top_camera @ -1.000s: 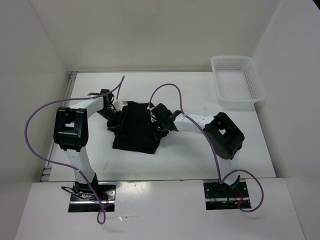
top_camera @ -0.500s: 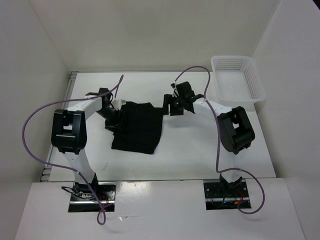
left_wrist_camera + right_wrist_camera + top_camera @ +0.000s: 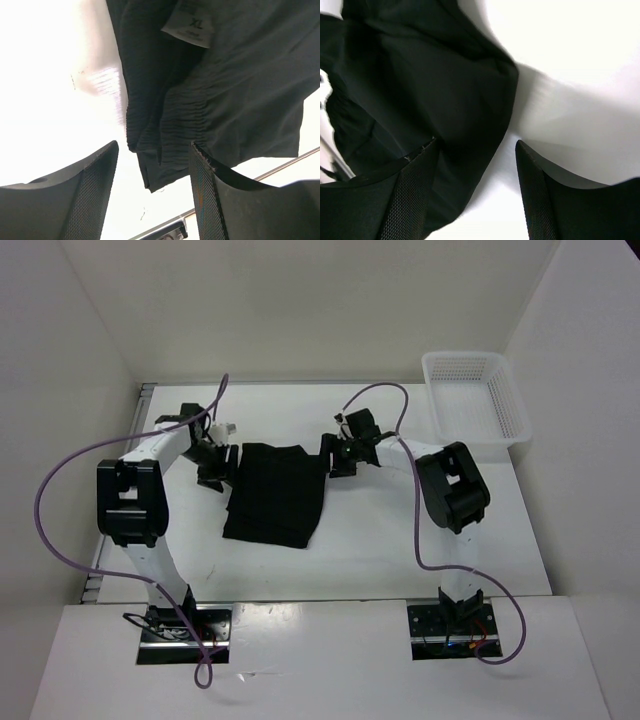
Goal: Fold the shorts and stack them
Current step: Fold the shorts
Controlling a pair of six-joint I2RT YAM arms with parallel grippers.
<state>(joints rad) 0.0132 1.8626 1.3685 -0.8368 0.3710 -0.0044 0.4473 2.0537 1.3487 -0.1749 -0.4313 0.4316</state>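
The black shorts lie folded in a nearly square shape on the white table, between the two arms. My left gripper is just off their far left corner, and my right gripper is just off their far right corner. In the left wrist view my left gripper is open over the ribbed waistband of the shorts, whose white label reads XL. In the right wrist view my right gripper is open, with the edge of the shorts running under its left finger. Neither gripper pinches fabric.
A white mesh basket stands at the table's far right corner. White walls close in the table at the left, back and right. Purple cables loop above both arms.
My right gripper opened, let go of the shorts and moved from their middle to their far right edge. My left gripper drew back a little toward the far left. The shorts lie flatter.
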